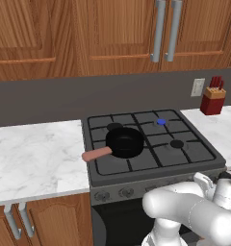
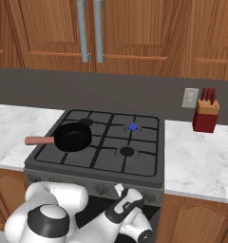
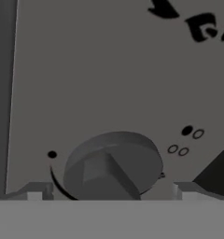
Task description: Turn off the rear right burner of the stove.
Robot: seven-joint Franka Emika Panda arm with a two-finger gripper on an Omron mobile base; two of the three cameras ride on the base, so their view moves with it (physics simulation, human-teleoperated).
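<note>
Hand view: 1 knob point(image 3: 114, 165) between claw point(image 3: 109, 191) tips.

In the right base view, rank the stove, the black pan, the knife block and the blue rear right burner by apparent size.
1. The stove
2. The black pan, counting its handle
3. The knife block
4. The rear right burner

All four differ clearly in size in this view.

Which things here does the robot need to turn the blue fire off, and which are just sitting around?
Needed: stove, lit blue burner, knob, gripper.
Just sitting there: black pan, knife block, wall outlet, cupboards, marble counter.
</note>
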